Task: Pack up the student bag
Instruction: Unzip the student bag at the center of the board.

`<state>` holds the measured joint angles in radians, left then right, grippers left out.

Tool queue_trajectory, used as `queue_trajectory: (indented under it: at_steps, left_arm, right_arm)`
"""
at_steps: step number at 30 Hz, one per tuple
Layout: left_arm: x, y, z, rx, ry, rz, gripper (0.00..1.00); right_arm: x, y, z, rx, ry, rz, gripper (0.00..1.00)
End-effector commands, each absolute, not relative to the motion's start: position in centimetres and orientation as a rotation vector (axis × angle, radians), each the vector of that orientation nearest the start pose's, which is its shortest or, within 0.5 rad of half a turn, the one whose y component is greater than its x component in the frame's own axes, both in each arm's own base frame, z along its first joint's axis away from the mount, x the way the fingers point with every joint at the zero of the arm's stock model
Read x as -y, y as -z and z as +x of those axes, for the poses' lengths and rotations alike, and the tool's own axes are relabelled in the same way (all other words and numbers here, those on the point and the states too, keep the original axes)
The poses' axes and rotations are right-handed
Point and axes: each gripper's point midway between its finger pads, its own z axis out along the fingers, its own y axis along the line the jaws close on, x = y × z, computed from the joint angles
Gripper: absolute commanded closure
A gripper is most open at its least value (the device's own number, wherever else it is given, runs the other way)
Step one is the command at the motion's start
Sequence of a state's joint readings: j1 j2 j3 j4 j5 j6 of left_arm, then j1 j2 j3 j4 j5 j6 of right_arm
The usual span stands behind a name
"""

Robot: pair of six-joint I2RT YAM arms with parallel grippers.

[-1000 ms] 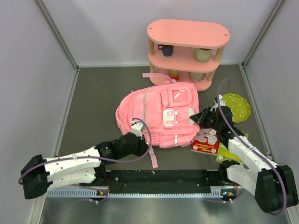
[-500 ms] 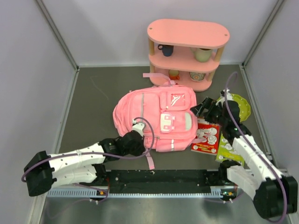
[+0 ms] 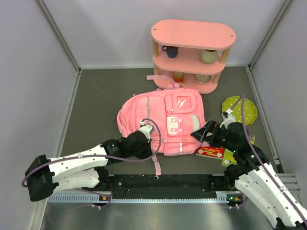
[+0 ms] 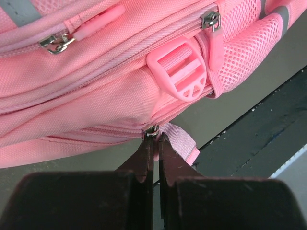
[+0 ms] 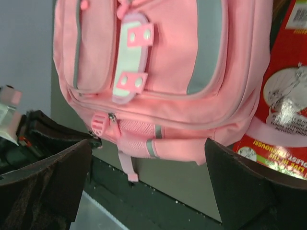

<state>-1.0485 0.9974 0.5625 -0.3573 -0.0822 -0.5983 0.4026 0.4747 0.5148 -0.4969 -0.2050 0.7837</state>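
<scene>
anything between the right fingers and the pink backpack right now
Nothing visible. The open right fingers face the student bag directly at its right edge, with only bare air between. The red booklet lies beside the bag, off to one side.

A pink backpack (image 5: 158, 86) lies flat, a red package (image 5: 283, 110) against its side. The right gripper's (image 5: 147, 146) fingers spread wide.

A dark grey tabletop (image 3: 100, 110) is enclosed on 3 sides by plain pale walls: a back wall (image 3: 115, 33), a left wall (image 3: 29, 96) and a right wall (image 3: 288, 81). 2 metal struts (image 3: 57, 33) are seen slanting at the back corners. A rigid pink 3-tier shelf (image 3: 193, 33) is set against the back wall, right of centre. A black rail (image 3: 163, 181) is fixed along the near edge. The scene is lit softly and evenly.
</scene>
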Motion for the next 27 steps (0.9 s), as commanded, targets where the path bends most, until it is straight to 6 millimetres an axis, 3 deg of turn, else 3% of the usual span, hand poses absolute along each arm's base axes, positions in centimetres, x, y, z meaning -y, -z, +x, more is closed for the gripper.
queue_trajectory:
  at_steps: [1, 3, 4, 5, 7, 10, 11, 12, 14, 17, 18, 21, 23, 24, 26, 27]
  left_arm:
    - [27.6, -12.6, 13.3, -2.308, 0.851, 0.551, 1.00]
    - [27.9, -12.7, 13.4, -2.302, 0.863, 0.538, 1.00]
    - [27.9, -12.8, 13.6, -2.294, 0.861, 0.528, 1.00]
    - [28.0, -12.9, 13.9, -2.288, 0.852, 0.513, 1.00]
    - [27.7, -12.4, 14.9, -2.269, 0.806, 0.458, 1.00]
    - [27.1, -12.3, 15.0, -2.296, 0.791, 0.393, 1.00]
    - [27.0, -12.4, 14.9, -2.301, 0.799, 0.364, 1.00]
    - [26.9, -12.4, 14.8, -2.307, 0.805, 0.356, 1.00]
    - [27.5, -13.0, 14.5, -2.297, 0.848, 0.386, 1.00]
    - [28.7, -13.9, 14.0, -2.317, 0.903, 0.413, 1.00]
    - [29.7, -15.5, 13.9, -2.296, 0.951, 0.437, 1.00]
    - [31.1, -15.3, 13.0, -2.288, 0.928, 0.522, 1.00]
    - [31.5, -15.1, 12.5, -2.302, 0.920, 0.528, 1.00]
    - [31.9, -15.7, 12.4, -2.296, 0.942, 0.520, 1.00]
    - [32.2, -16.4, 11.9, -2.267, 0.967, 0.503, 1.00]
    - [32.2, -16.5, 12.1, -2.256, 0.965, 0.479, 1.00]
  right_arm:
    - [-14.7, -14.3, 16.0, -2.348, -0.788, 0.297, 0.01]
    - [-14.4, -14.5, 15.8, -2.393, -0.665, 0.268, 0.01]
    - [-13.1, -14.4, 16.1, -2.383, -0.560, 0.300, 0.01]
    - [-13.1, -15.0, 16.5, -2.361, -0.566, 0.350, 0.01]
    - [-12.7, -16.5, 17.5, -2.253, -0.611, 0.526, 0.01]
    - [-14.1, -19.0, 16.5, -2.174, -0.853, 0.615, 0.01]
    - [-14.8, -19.4, 16.4, -2.137, -0.966, 0.726, 0.01]
    - [-15.3, -18.2, 15.7, -2.156, -1.032, 0.761, 0.01]
    - [-16.2, -18.4, 14.7, -2.121, -1.212, 0.879, 0.01]
    - [-18.9, -16.8, 13.9, -2.179, -1.372, 0.840, 0.01]
    - [-19.2, -15.9, 14.0, -2.192, -1.363, 0.818, 0.01]
    - [-19.8, -13.3, 14.2, -2.263, -1.236, 0.761, 0.01]
    - [-21.0, -13.0, 14.0, -2.290, -1.273, 0.824, 0.01]
    - [-21.7, -12.3, 13.8, -2.326, -1.248, 0.824, 0.01]
    - [-23.1, -13.1, 13.7, -2.300, -1.282, 0.852, 0.01]
    - [-23.6, -12.5, 13.5, -2.291, -1.227, 0.838, 0.01]
